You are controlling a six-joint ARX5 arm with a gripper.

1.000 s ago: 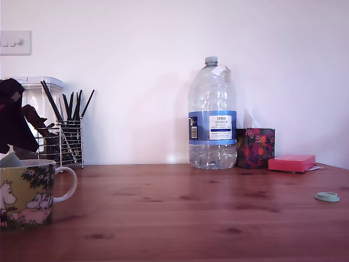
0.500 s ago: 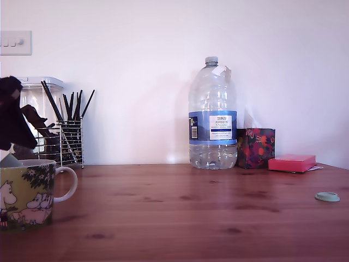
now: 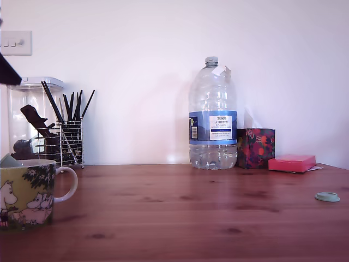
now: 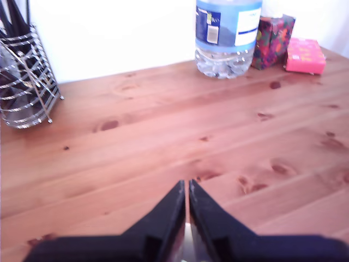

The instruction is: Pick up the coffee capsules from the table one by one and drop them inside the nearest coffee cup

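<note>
Closed almost tip to tip, the gripper [image 4: 188,185] shows only a hairline slit between its two dark fingers in the wrist view, with nothing caught between them; something pale shows just beneath them, against the boards of the reddish-brown tabletop [image 4: 163,136]. In the exterior view only a dark corner of the arm [image 3: 7,71] pokes in high at the left edge, well above the mug.

That olive-green coffee cup [image 3: 27,192] stands at the near left of the exterior view, its white loop handle pointing to the right, white cartoon figures on its side. A pale green sliver [image 3: 10,160] shows just at its rim; I cannot tell for sure what it is. Far over on the exterior view's right, a pale green coffee capsule [image 3: 327,196] lies alone on the wood, well apart from the cup.

Behind the cup, against the wall, stands a wire utensil holder [image 3: 64,143] full of dark sticks, just beside a clear plastic canister [image 3: 30,117] with a dark scoop inside. Further right along the wall are a large water bottle [image 3: 212,117] with a blue label, a dark floral box [image 3: 255,148] touching or nearly touching it, and a pink box [image 3: 292,162]. A white light switch [image 3: 15,42] sits on the wall at upper left.
</note>
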